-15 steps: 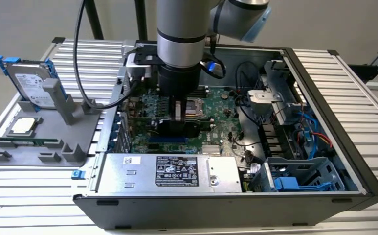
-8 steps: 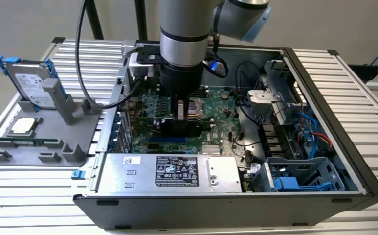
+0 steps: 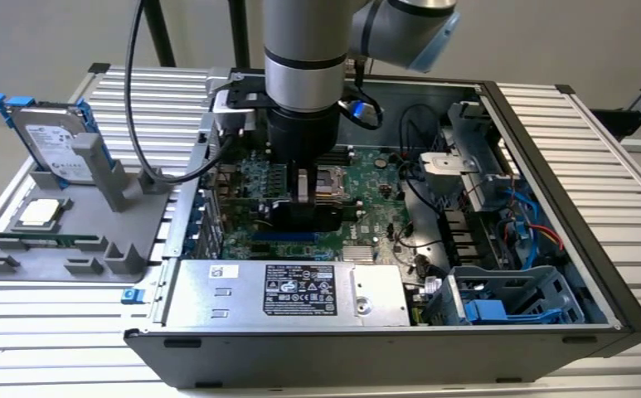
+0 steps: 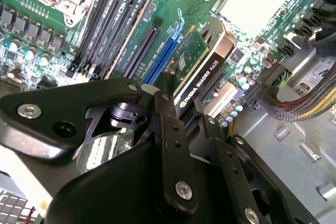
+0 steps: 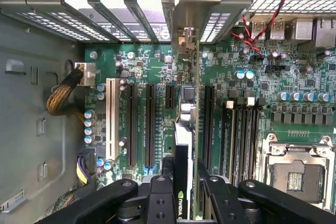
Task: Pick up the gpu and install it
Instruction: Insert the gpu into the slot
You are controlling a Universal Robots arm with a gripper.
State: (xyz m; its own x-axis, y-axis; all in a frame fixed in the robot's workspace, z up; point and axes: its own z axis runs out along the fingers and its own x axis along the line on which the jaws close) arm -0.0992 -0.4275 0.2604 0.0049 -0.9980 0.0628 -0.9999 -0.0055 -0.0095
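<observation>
Both wrist views: fingers grip gpu (blue slot below).

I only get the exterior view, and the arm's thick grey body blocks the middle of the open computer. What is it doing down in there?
Observer: In the second wrist view, the gripper is closed on a green graphics card, which it holds on edge.
Operator: Whereabouts inside the computer is that card?
Observer: In that same view, it stands along a long blue slot on the motherboard. I cannot tell whether it is pushed fully in.
</observation>
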